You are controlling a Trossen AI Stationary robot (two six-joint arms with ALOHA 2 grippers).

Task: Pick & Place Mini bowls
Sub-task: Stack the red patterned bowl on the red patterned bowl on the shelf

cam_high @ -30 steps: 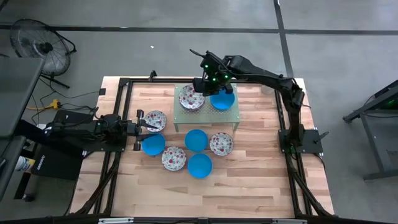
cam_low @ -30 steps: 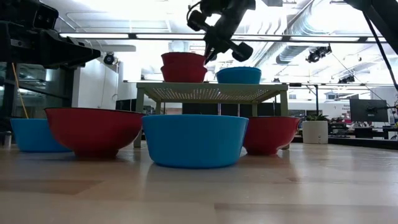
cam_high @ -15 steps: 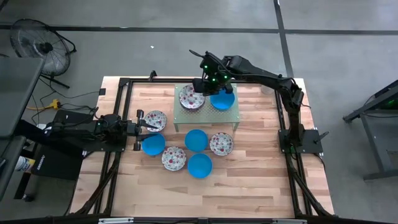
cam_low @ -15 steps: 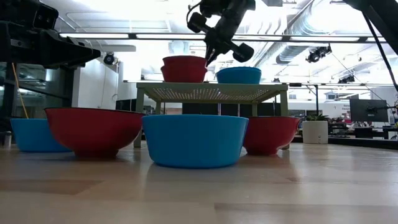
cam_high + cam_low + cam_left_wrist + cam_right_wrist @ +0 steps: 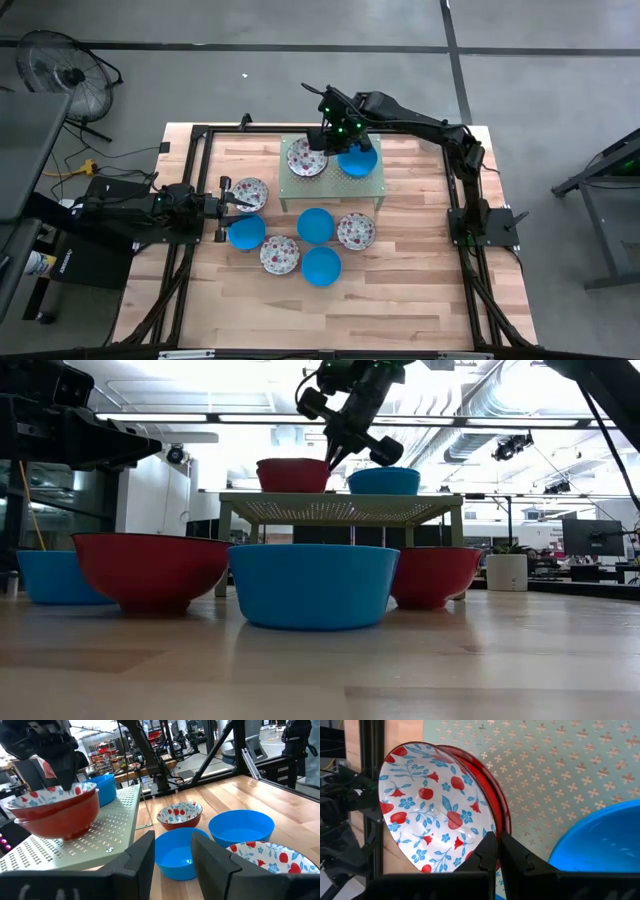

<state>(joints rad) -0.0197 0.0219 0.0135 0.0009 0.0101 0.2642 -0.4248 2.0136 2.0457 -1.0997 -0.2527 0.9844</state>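
On the pale green stand [image 5: 333,172] sit a blue mini bowl [image 5: 357,160] and a floral mini bowl [image 5: 55,822], red outside. A second floral bowl [image 5: 435,805] is nested in that one. My right gripper [image 5: 325,148] hangs above the stand and is shut on the upper bowl. Several more mini bowls, blue [image 5: 316,224] and floral [image 5: 356,231], stand on the table in front of the stand. My left gripper [image 5: 172,857] waits level at the table's left side, open, near a floral bowl [image 5: 249,193] and a blue one [image 5: 246,232]. My right gripper pinches the upper floral bowl's rim [image 5: 490,832] on the side nearest the blue bowl, one finger inside the bowl and one outside. The fingers slant down from above. The bowl [image 5: 292,473] is sunk into the floral bowl below it, slightly tilted.
The stand's legs [image 5: 225,550] rest on the wooden table near its far edge. A black frame [image 5: 200,135] runs round the table. Bare wood [image 5: 400,290] lies toward the near edge and the near right corner.
My right gripper has come down a little with the floral bowl. The bowl, which was already partly inside the other floral bowl on the stand, has sunk deeper into it.
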